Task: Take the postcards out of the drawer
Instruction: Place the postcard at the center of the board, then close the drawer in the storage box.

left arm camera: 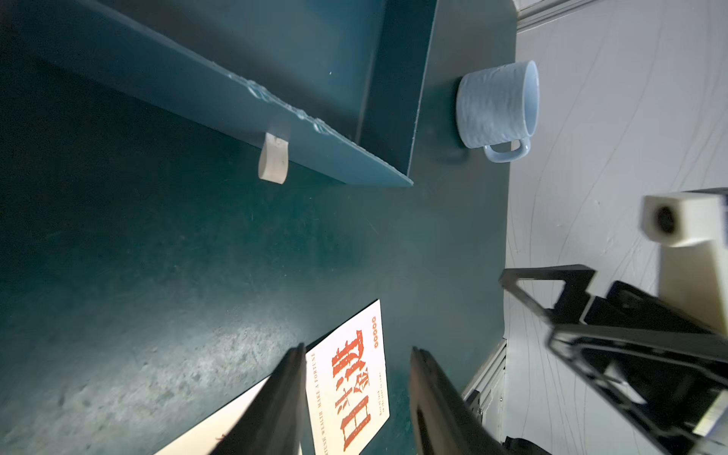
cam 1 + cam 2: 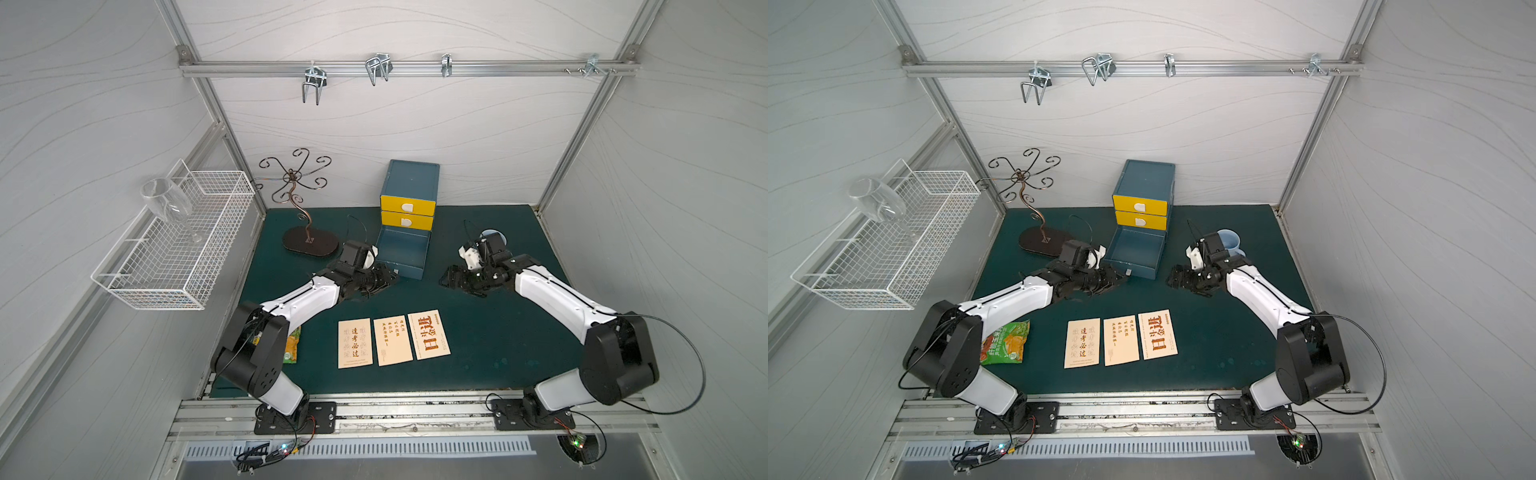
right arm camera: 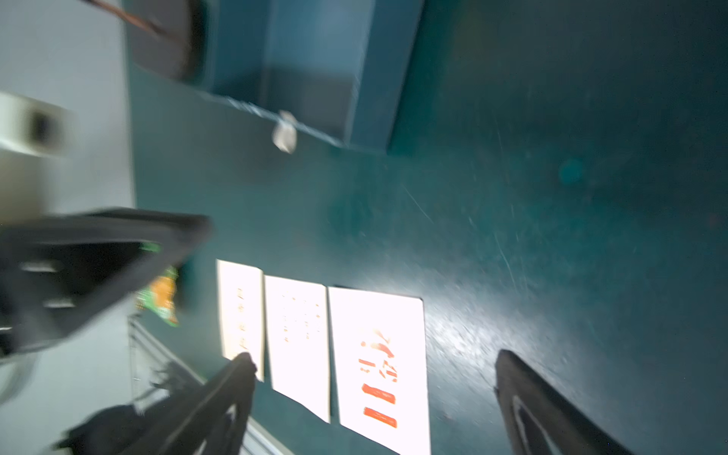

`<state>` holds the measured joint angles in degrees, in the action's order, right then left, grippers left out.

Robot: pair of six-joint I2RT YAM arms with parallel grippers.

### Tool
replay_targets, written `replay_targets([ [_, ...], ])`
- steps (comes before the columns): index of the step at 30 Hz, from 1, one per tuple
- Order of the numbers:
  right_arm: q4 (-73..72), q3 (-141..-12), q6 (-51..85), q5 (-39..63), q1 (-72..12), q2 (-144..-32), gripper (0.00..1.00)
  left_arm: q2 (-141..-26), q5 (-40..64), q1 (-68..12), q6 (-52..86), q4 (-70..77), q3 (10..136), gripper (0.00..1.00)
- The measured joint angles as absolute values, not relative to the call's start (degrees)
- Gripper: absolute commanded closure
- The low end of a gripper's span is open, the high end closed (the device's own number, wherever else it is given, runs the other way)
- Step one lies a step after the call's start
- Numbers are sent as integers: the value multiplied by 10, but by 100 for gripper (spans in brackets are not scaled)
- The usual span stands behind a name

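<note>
Left end effector [image 2: 384,279] and right end effector [image 2: 449,279]: both spread, empty.
We see three postcards [image 2: 392,338] side by side on the surface, toward our bases, about equally near both, long axes pointing at the drawer [image 2: 405,253].

Pale wavy-grained wall panels [image 2: 395,124] in aluminium framing [image 2: 519,68] — a dark green mat [image 2: 498,353] covers the floor.
</note>
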<state>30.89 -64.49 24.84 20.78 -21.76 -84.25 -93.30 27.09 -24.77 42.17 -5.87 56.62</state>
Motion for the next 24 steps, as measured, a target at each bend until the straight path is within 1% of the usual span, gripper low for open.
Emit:
replay_targets([
  [6,293,-687,248,243,-192,-846,1,-987,275,-247,406,-67,597,52],
  [18,279,-685,264,283,-187,-870,1,-1073,265,-244,401,-48,640,50],
  [21,275,-674,268,286,-185,-870,1,-1087,263,-244,415,-16,639,49],
  [24,269,-658,275,286,-182,-869,1,-1095,265,-244,443,51,628,49],
])
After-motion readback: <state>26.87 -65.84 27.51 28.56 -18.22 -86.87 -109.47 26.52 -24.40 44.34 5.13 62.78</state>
